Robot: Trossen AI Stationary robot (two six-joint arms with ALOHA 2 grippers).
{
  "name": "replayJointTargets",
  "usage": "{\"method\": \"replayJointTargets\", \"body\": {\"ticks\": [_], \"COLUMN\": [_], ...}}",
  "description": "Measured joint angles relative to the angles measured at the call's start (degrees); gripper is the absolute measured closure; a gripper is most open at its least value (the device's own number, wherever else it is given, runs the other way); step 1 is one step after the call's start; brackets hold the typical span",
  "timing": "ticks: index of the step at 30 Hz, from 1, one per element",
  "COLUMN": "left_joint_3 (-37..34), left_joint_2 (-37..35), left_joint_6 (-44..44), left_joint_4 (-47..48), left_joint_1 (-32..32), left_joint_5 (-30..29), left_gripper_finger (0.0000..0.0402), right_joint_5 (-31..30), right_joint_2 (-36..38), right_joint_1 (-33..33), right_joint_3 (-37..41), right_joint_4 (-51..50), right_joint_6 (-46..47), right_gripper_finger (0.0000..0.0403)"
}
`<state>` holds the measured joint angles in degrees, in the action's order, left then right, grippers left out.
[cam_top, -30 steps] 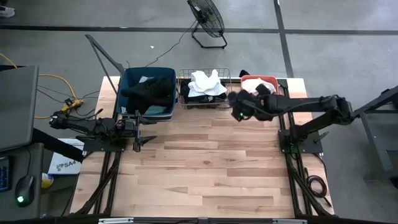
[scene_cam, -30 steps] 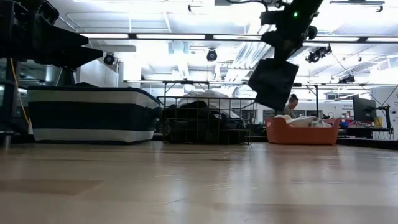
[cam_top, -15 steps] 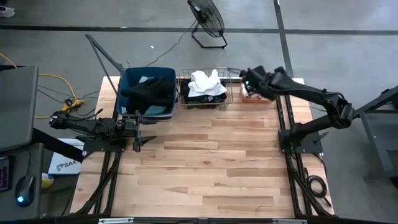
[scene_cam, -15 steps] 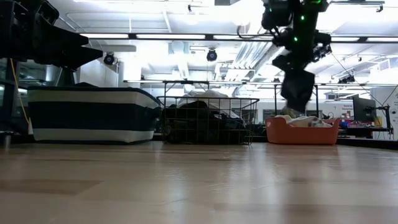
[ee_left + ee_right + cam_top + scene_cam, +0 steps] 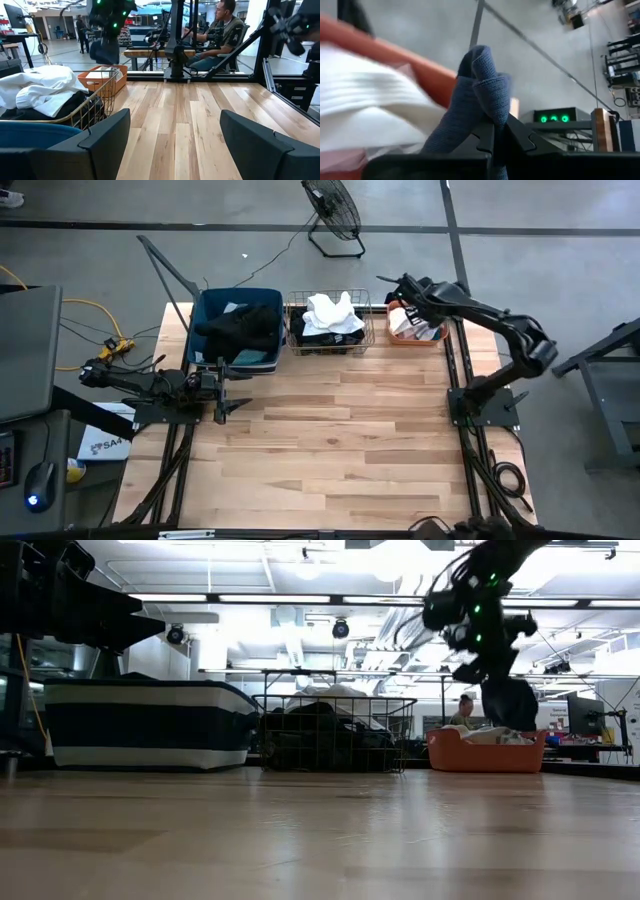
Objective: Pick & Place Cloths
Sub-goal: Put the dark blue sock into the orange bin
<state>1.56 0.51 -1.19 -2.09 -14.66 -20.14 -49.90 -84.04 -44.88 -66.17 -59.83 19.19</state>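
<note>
The right arm reaches to the table's far right corner, its gripper (image 5: 495,131) with fingers pinched together. The left arm rests low at the table's left edge, its gripper (image 5: 175,135) with fingers spread wide.

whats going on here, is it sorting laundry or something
Pretty much. The right tool is shut on a slate-blue cloth and holds it over the coral tub at the table's far right, where white cloths already lie. The cloth hangs dark below the arm in the low view. The left tool waits open near the blue tub, which holds black cloths. The wire basket between the tubs holds white and black ones.
</note>
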Motion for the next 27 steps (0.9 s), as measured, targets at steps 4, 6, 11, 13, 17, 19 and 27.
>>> {"method": "replayJointTargets", "body": {"ticks": [4,6,11,13,17,19,27], "left_joint_3": [0.0,0.0,0.0,0.0,0.0,0.0,0.0], "left_joint_2": [0.0,0.0,0.0,0.0,0.0,0.0,0.0], "left_joint_6": [0.0,0.0,0.0,0.0,0.0,0.0,0.0], "left_joint_4": [0.0,0.0,0.0,0.0,0.0,0.0,0.0], "left_joint_1": [0.0,0.0,0.0,0.0,0.0,0.0,0.0], "left_joint_5": [0.0,0.0,0.0,0.0,0.0,0.0,0.0], "left_gripper_finger": [0.0101,0.0101,0.0101,0.0101,0.0101,0.0101,0.0101], "right_joint_5": [2.4,3.0,8.2,10.0,13.7,15.6,15.8], "right_joint_2": [-5.4,-7.9,-12.2,-13.2,-13.9,-13.9,-13.9], "right_joint_1": [-0.3,0.0,1.6,2.7,4.7,5.4,6.0], "right_joint_3": [0.0,0.0,0.0,0.0,0.0,0.0,0.0], "right_joint_4": [0.5,1.5,7.1,9.9,14.7,16.6,16.3], "right_joint_6": [-0.4,-0.1,0.0,0.0,0.2,0.2,0.7], "right_gripper_finger": [0.0395,0.0395,0.0395,0.0395,0.0395,0.0395,0.0390]}}
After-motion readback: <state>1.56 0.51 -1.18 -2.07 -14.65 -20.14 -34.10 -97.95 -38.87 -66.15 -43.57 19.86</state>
